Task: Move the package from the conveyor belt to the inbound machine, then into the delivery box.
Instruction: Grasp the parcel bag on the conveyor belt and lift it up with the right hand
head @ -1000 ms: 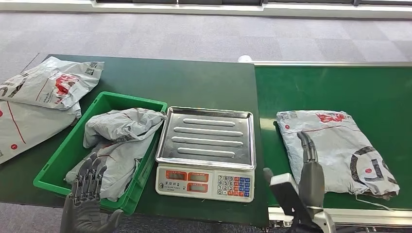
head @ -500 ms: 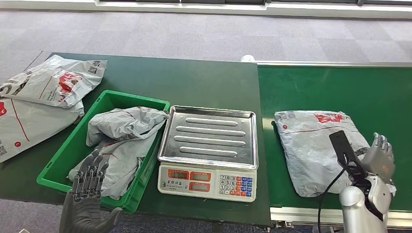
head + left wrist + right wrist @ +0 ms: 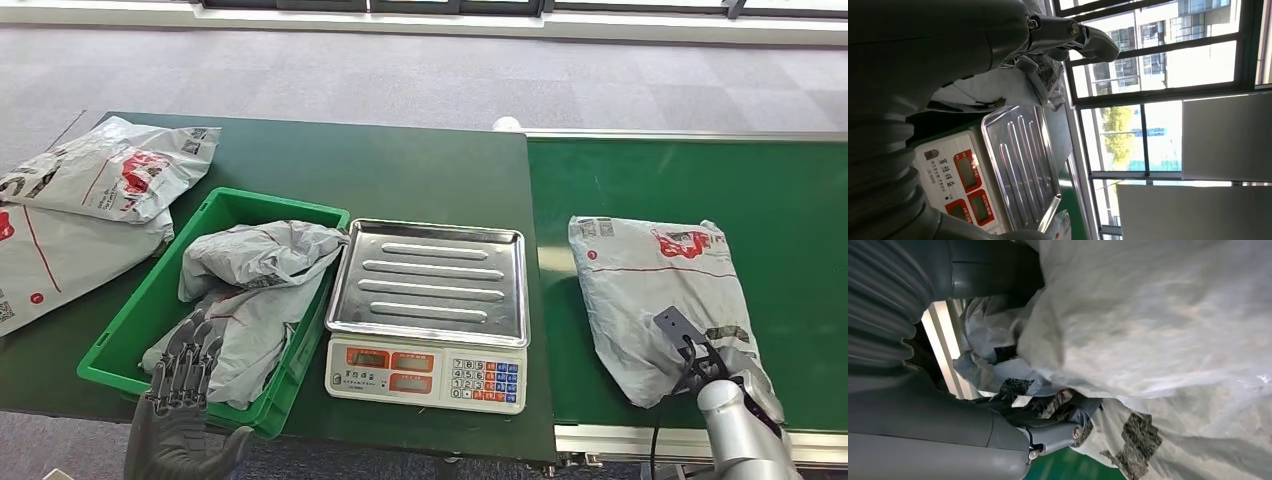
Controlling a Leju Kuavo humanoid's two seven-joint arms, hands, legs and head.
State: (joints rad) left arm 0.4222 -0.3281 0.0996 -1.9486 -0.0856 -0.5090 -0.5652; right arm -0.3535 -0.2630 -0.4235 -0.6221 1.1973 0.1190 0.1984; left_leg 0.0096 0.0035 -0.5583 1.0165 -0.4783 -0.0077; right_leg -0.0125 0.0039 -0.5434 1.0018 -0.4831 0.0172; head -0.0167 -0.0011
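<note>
The grey package [image 3: 650,285] with red print lies on the green conveyor belt [image 3: 700,180], right of the scale. My right hand [image 3: 712,375] is at its near right corner. In the right wrist view the thumb and fingers [image 3: 1060,427] close around a bunched fold of the package [image 3: 1158,330], whose near end looks slightly raised. The inbound machine is a scale with a steel tray [image 3: 428,280], bare on top. Left of it, a green box [image 3: 115,350] holds crumpled grey bags. My left hand [image 3: 180,400] hovers at the box's near rim, fingers straight and apart, holding nothing.
Two more grey packages [image 3: 100,170] lie on the dark green table [image 3: 400,160] at the far left. The scale's keypad and displays [image 3: 425,370] face me. The belt's metal edge [image 3: 650,440] runs along the front. Carpet floor lies beyond.
My right hand swung from beside the package's left side to its near right corner and closed on it. The package's near end shifted and bunched up. The left hand stayed put.
</note>
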